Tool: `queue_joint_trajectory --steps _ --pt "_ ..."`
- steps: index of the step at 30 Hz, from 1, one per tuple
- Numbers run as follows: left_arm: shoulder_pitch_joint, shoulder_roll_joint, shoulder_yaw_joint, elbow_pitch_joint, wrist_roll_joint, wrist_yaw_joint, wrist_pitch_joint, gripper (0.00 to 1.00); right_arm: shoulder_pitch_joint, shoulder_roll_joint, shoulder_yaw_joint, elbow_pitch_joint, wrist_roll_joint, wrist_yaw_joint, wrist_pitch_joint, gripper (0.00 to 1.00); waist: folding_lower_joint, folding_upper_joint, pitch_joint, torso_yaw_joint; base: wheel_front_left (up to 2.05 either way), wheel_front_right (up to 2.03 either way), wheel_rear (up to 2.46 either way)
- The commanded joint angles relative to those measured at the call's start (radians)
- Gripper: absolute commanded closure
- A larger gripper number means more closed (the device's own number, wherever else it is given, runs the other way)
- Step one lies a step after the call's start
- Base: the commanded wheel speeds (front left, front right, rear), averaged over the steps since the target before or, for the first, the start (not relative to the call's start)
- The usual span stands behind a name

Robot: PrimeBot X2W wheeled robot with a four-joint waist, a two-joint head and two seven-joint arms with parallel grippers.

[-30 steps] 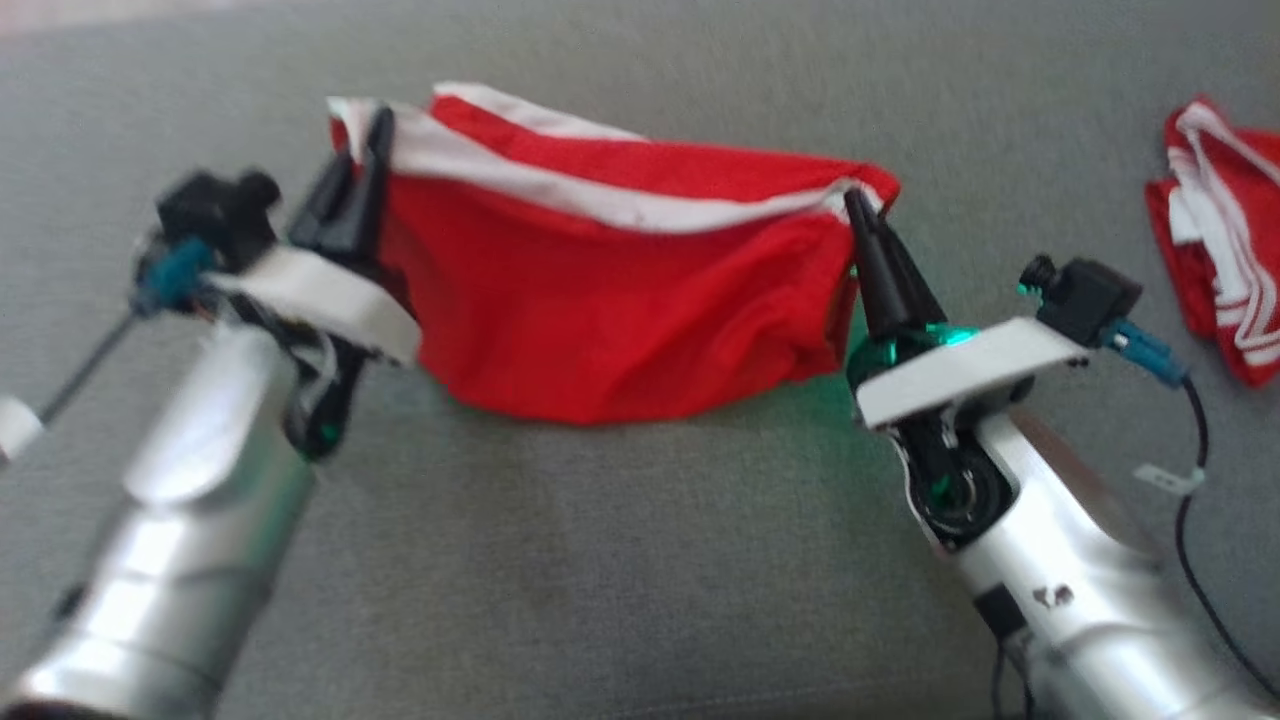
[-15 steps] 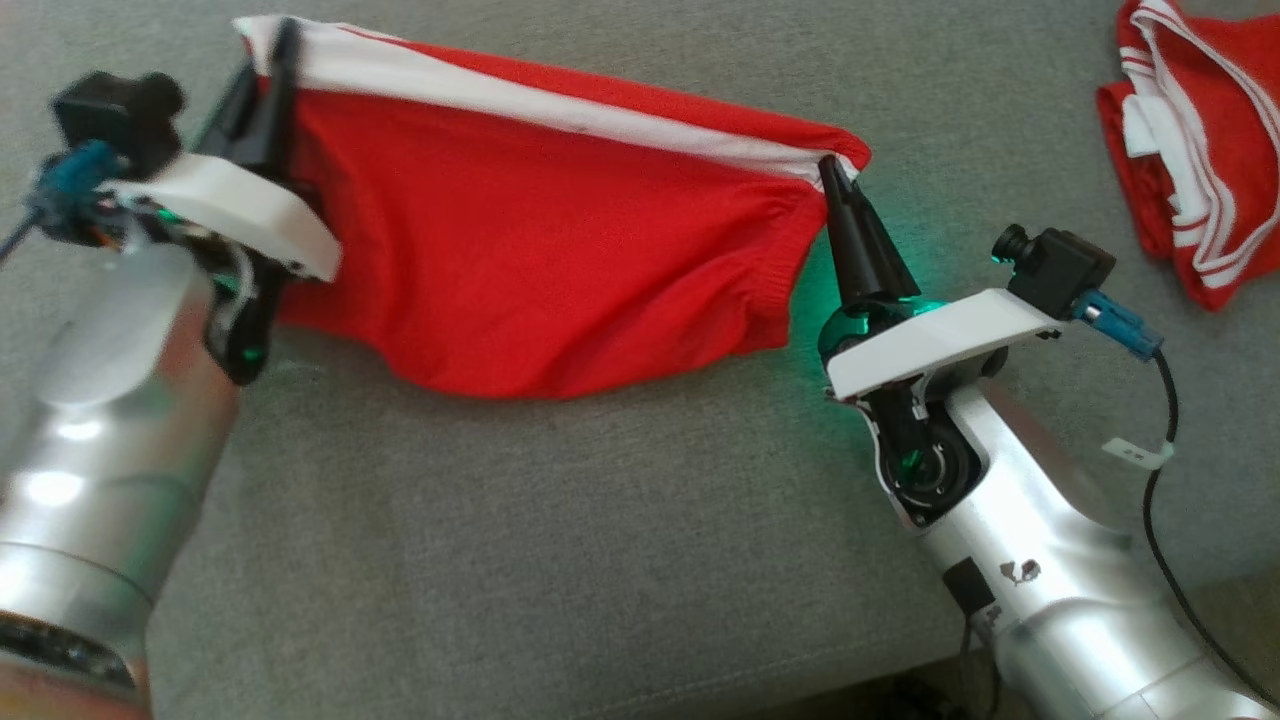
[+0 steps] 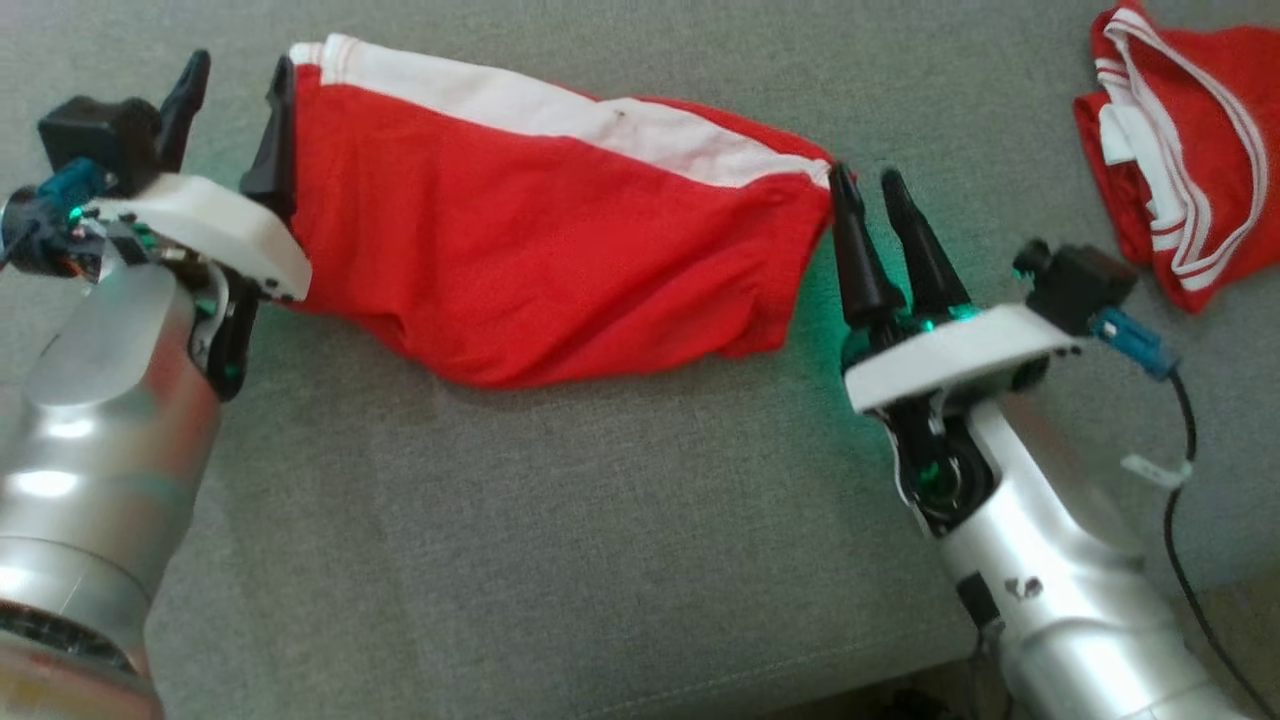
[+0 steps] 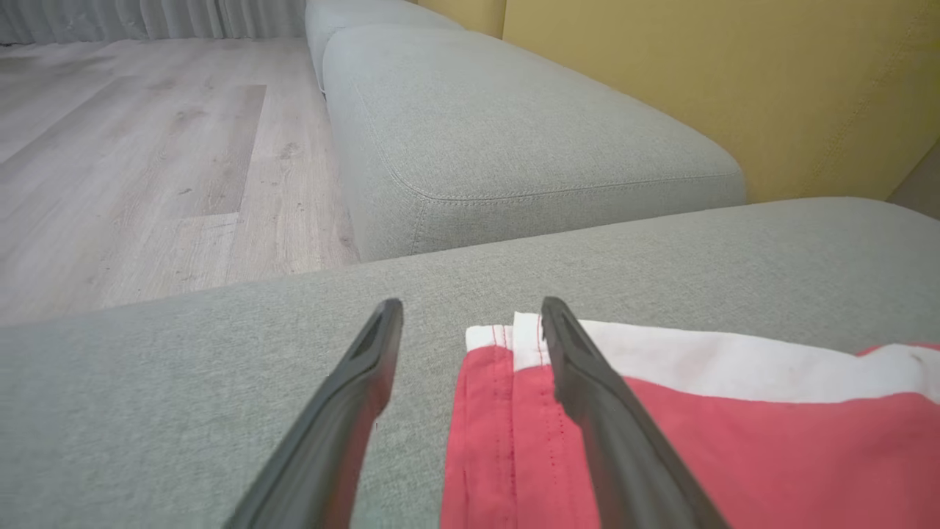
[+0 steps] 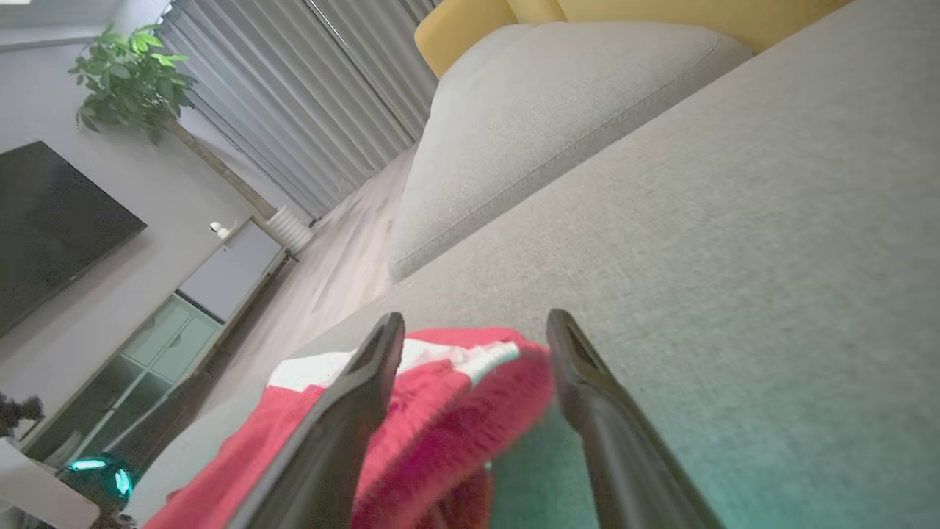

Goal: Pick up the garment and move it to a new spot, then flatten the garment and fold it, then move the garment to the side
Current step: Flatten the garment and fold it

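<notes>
1. The grey sofa cushion [image 3: 600, 560] is the work surface. The lower half of the head view is bare fabric, so smoothing strokes are best drawn down into that free area.
2. The red garment [image 3: 540, 250] lies across the upper middle of the head view, gripped by neither arm. It is spread wide but not flat, and its lower edge bulges and wrinkles. Flattening looks like the step in hand, and the lower edge probably needs the most work.
3. A folded red-and-white pile [image 3: 1170, 140] sits at the upper right, well apart (worth keeping the right arm's sweep short of it).
4. The left gripper [image 3: 232, 105], at the upper left, has its fingers spread and holds nothing. In the left wrist view one finger lies over the garment's left corner, though contact cannot be judged. It should lift straight clear before moving sideways, or the corner may drag.
5. The right gripper [image 3: 865, 185], right of middle, is also spread and empty, with its tips just beside the right corner.
6. The white band [image 3: 560, 115] along the top edge makes a handy straight line to check against.
</notes>
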Motion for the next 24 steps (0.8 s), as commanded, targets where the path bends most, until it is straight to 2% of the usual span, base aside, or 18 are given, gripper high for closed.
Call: queue_joint_trajectory --steps 1,6,10,13,21,22,23,24 --pt "-0.022 0.030 0.019 -0.010 0.014 0.002 -0.011 0.00 0.026 0.019 0.002 -0.020 -0.023 -0.001 -0.006 0.00 0.0000 0.0000 -0.013 0.005 0.00 0.00 0.00" --pt "0.047 0.030 0.077 -0.034 0.039 0.028 -0.012 0.00 0.073 0.021 -0.114 -0.017 -0.186 -0.001 -0.006 0.00 0.0000 0.0000 -0.046 0.017 0.00 0.00 0.00" --pt "0.136 -0.001 0.118 -0.049 0.052 0.040 -0.012 0.00 0.126 0.022 -0.224 -0.044 -0.345 -0.001 -0.006 0.00 0.0000 0.0000 -0.062 0.027 0.00 0.00 0.00" --pt "0.186 -0.030 0.131 -0.038 0.067 0.042 -0.012 0.00 0.163 0.022 -0.275 -0.069 -0.415 -0.001 -0.006 0.00 0.0000 0.0000 -0.067 0.030 0.00 0.00 0.00" --pt "0.235 -0.072 0.153 0.000 0.144 0.104 -0.012 0.00 0.207 0.022 -0.329 -0.139 -0.472 -0.001 -0.006 0.00 0.0000 0.0000 -0.062 0.017 0.00 0.00 0.00" --pt "0.241 -0.082 0.156 0.030 0.151 0.112 -0.012 0.15 0.211 0.022 -0.329 -0.139 -0.470 -0.001 -0.006 0.00 0.0000 0.0000 -0.063 0.013 0.00 0.00 0.00" --pt "0.244 -0.088 0.156 0.047 0.152 0.112 -0.012 0.74 0.212 0.022 -0.328 -0.138 -0.469 -0.001 -0.006 0.00 0.0000 0.0000 -0.064 0.012 0.00 0.00 0.00" --pt "0.244 -0.093 0.154 0.058 0.156 0.109 -0.012 1.00 0.213 0.022 -0.328 -0.137 -0.469 -0.001 -0.006 0.00 0.0000 0.0000 -0.066 0.011 0.00 0.00 0.00"
